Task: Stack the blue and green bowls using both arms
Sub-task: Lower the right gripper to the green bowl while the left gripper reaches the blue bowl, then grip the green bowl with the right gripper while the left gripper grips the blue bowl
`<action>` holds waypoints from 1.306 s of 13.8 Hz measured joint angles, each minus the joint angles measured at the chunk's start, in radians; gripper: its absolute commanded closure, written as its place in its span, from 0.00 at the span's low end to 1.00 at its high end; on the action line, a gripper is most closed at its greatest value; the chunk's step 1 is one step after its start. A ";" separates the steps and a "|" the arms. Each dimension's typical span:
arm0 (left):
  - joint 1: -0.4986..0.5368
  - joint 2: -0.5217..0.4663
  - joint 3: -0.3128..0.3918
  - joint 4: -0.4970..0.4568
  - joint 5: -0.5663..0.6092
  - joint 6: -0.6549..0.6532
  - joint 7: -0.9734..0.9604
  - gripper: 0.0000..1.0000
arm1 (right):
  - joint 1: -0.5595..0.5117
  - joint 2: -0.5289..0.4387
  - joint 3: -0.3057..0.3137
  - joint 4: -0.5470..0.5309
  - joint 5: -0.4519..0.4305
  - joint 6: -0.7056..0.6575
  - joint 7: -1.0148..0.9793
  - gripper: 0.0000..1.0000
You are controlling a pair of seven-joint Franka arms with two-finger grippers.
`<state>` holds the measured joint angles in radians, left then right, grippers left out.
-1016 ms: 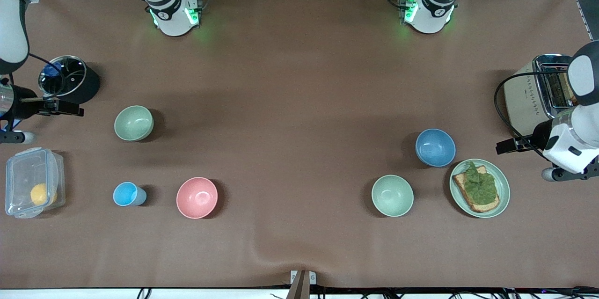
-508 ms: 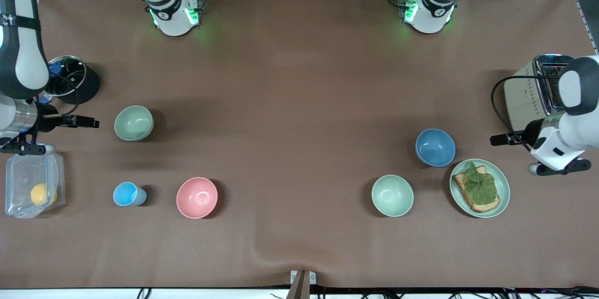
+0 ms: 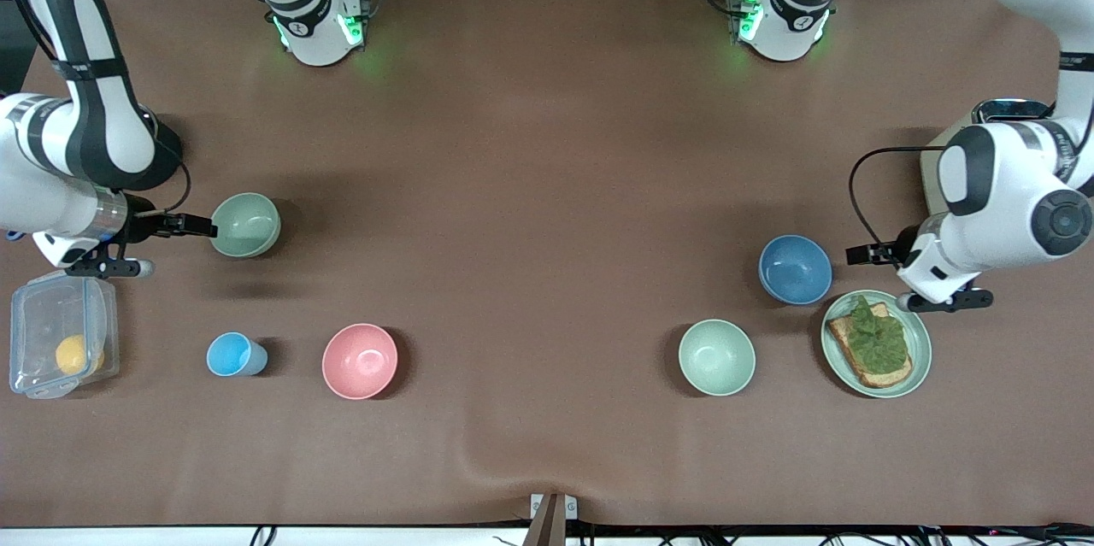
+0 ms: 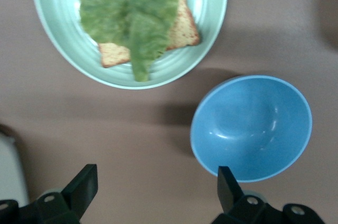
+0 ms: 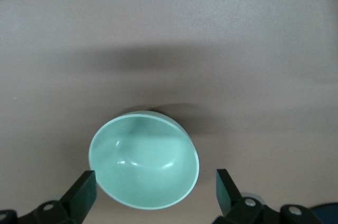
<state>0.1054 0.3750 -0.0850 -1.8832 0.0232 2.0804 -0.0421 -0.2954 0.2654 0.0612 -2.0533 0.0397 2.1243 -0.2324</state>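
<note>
Up front, your right gripper [image 3: 205, 227] sits beside the green bowl [image 3: 245, 224], your left gripper [image 3: 857, 255] beside the blue bowl [image 3: 796, 269]. At the wrists — both sets of fingers spread wide, empty — blue bowl [image 4: 251, 128], green bowl [image 5: 144, 159].

The brown cloth-covered table [image 3: 547, 187] is evenly and brightly lit from overhead. Soft, short shadows are cast beside the round matte blue bowl [image 3: 796, 269] and the round pale green bowl [image 3: 245, 224]. Small highlights are seen inside both bowls in the wrist views, which are slightly soft. Green glow is spread around the arm bases.
</note>
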 measured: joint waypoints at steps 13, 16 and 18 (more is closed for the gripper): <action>-0.005 0.161 -0.022 -0.030 0.000 0.167 0.000 0.00 | -0.040 0.066 -0.001 -0.195 0.000 0.324 -0.105 1.00; -0.005 0.174 -0.022 -0.029 0.000 0.201 0.000 0.44 | -0.040 0.063 0.001 -0.190 0.002 0.289 -0.107 1.00; -0.005 0.175 -0.022 -0.029 0.000 0.210 0.000 0.88 | -0.040 0.057 0.006 -0.171 0.004 0.228 -0.107 1.00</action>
<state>0.1004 0.5505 -0.1075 -1.9117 0.0232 2.2902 -0.0420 -0.3357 0.3229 0.0673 -2.2247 0.0436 2.3527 -0.3393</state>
